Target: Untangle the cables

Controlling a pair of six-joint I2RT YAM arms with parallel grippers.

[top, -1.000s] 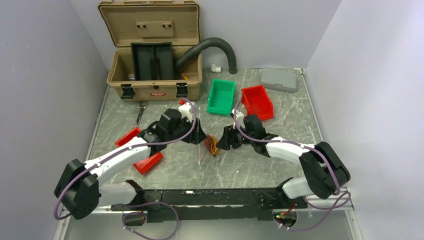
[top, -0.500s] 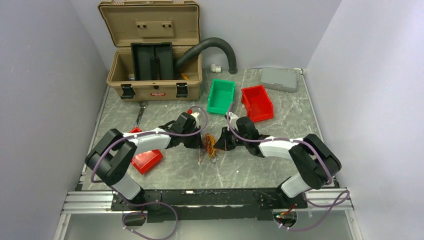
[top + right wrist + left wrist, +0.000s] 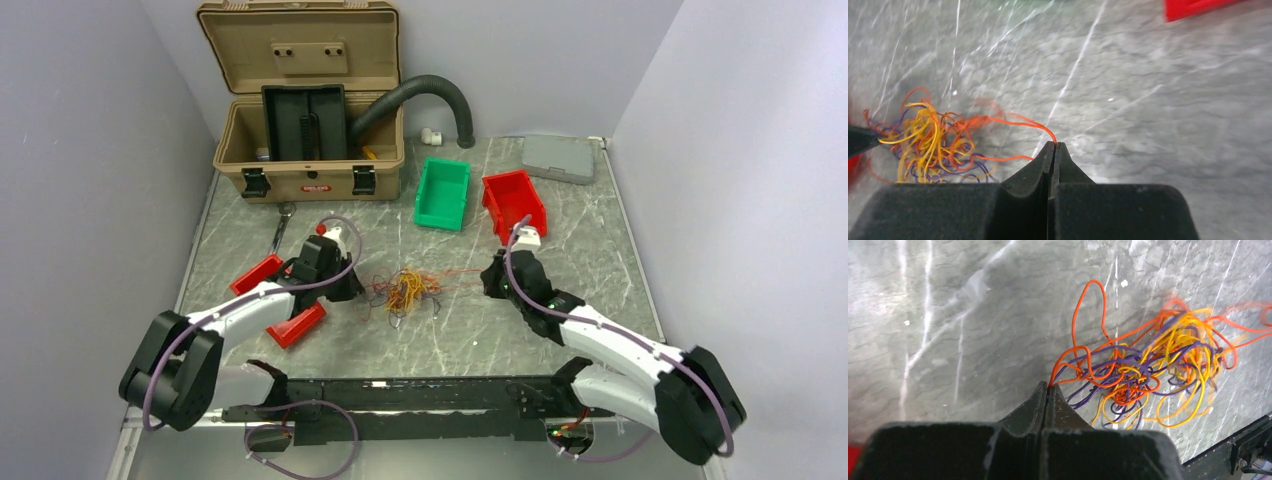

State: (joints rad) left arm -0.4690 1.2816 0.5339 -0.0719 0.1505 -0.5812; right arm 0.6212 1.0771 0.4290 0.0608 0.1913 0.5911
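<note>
The cables (image 3: 405,290) are a loose tangle of thin orange, yellow and purple strands lying on the marble table between my two arms. My left gripper (image 3: 356,290) sits just left of the tangle, shut on orange and purple strands. In the left wrist view those strands run from the closed tips of my left gripper (image 3: 1048,386) into the cables (image 3: 1148,370). My right gripper (image 3: 486,280) is to the right of the tangle, shut on one orange strand. In the right wrist view that strand arcs from my right gripper (image 3: 1054,144) back to the cables (image 3: 933,140).
An open tan toolbox (image 3: 310,150) with a black corrugated hose (image 3: 440,95) stands at the back left. A green bin (image 3: 443,192), a red bin (image 3: 515,205) and a grey case (image 3: 560,158) sit behind the arms. Red pieces (image 3: 297,325) lie under the left arm, near a wrench (image 3: 282,225).
Both grippers have shut on strands and drawn apart, the left one leftward and the right one rightward. The tight clump has spread into a wider, looser tangle.
</note>
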